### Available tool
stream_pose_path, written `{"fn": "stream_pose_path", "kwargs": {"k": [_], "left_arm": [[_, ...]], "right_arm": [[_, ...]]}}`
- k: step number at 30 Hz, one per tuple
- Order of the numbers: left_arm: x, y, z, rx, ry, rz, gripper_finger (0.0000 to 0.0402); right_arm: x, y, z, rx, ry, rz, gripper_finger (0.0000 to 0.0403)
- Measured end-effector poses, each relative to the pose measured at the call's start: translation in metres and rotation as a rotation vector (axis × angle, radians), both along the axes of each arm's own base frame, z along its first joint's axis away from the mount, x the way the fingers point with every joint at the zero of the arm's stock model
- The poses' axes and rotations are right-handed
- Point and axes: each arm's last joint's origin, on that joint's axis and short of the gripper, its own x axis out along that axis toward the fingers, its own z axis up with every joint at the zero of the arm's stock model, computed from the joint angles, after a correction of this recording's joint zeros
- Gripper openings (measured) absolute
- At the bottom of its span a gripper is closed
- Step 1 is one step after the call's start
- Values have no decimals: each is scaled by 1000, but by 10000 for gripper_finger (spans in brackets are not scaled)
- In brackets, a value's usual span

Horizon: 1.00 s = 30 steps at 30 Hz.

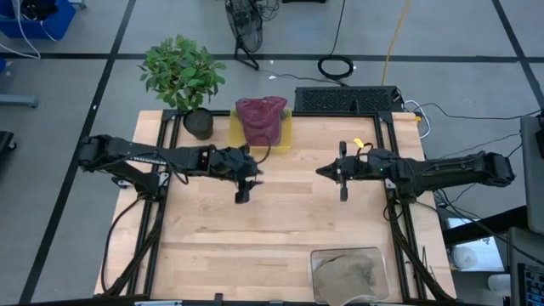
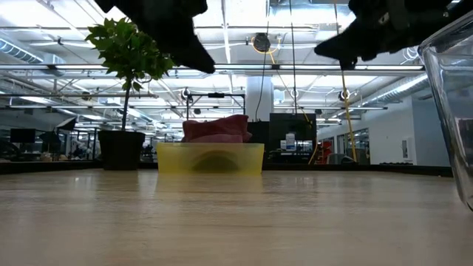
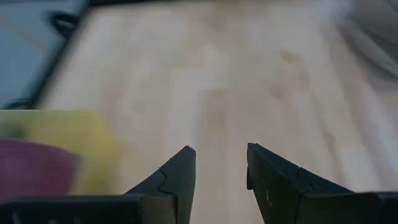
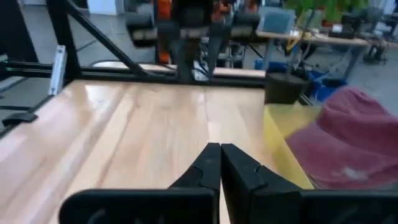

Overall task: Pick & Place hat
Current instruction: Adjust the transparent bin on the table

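One maroon hat (image 1: 260, 119) slumps in a yellow bin (image 1: 286, 132), just beside the left claw (image 1: 243, 194), fingers apart; right claw (image 1: 342, 195) pinched together

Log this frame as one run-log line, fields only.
hat: in yellow bin, table rear | left claw: open, empty, above table beside bin | right claw: shut, empty, mid-table

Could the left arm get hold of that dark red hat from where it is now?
Probably yes. The left gripper hangs open and empty just in front of the hat, which lies uncovered on its yellow tray.
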Motion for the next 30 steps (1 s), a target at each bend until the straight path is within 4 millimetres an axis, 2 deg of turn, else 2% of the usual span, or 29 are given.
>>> {"fn": "stream_pose_path", "kwargs": {"k": [4,9,15,17,20,23,30], "left_arm": [[2,8,21,-6,-189,70,147],[-9,3,15,-5,-247,47,147],[-53,9,12,-28,-334,93,147],[-66,9,16,-28,-418,92,147],[-87,9,19,-28,-496,97,147],[-105,8,17,-32,-502,94,147],[-125,10,-1,-46,-512,114,147]], "right_arm": [[-6,-5,-3,4,20,-32,0],[-20,-9,-8,4,-9,-62,0],[-45,-9,-15,51,-80,-90,0],[-52,-7,-19,56,-83,-91,0],[-59,-6,-20,54,-99,-92,0],[-63,-6,-23,72,-92,-97,0],[-66,-5,-38,78,-74,-99,0]]}}
